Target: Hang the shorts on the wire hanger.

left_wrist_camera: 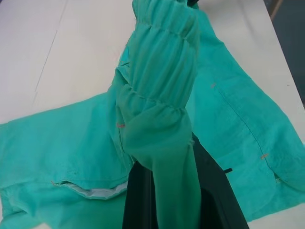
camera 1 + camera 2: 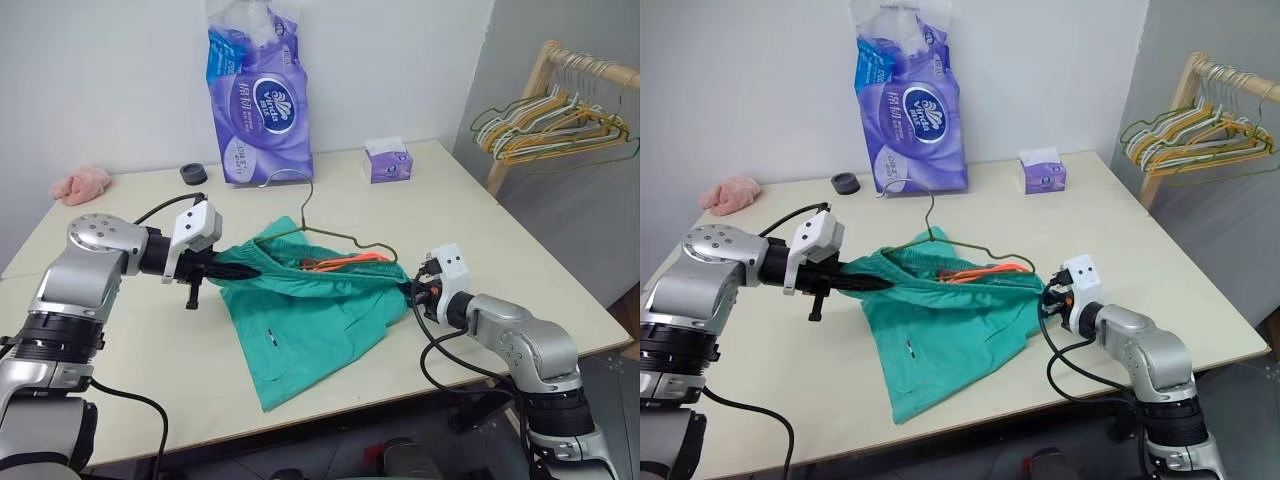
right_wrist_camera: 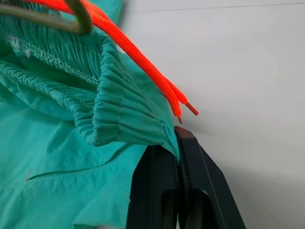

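Two pinches to work with: left gripper [image 2: 238, 270] clamped shut on the bunched left end of the waistband, right gripper [image 2: 412, 290] squeezed shut on the right corner, just under the tips of the orange drawstring [image 3: 143, 62]. Between them, teal shorts [image 2: 310, 325] stretched out by the waistband, legs trailing flat over the table [image 2: 480, 230] toward the near edge. Right behind the waistband, wire hanger [image 2: 345, 240] resting on the shorts with its shoulders along the open top of the shorts, lower bar seemingly tucked inside the cloth (hard to call for sure), hook curling away toward the purple toilet-paper pack [image 2: 255, 100]. Tips for the step, just a guess from the layout: hold both grips firm and even, spread the elastic sideways rather than yanking up, and ease it over the hanger's shoulders one side at a time so the thin wire doesn't skate off. Watch that drawstring, easy to snag on the wire. Plenty of room before the tissue box [image 2: 388, 160], the pink cloth lump [image 2: 82, 183] and the hanger rack [image 2: 560, 125] further back.
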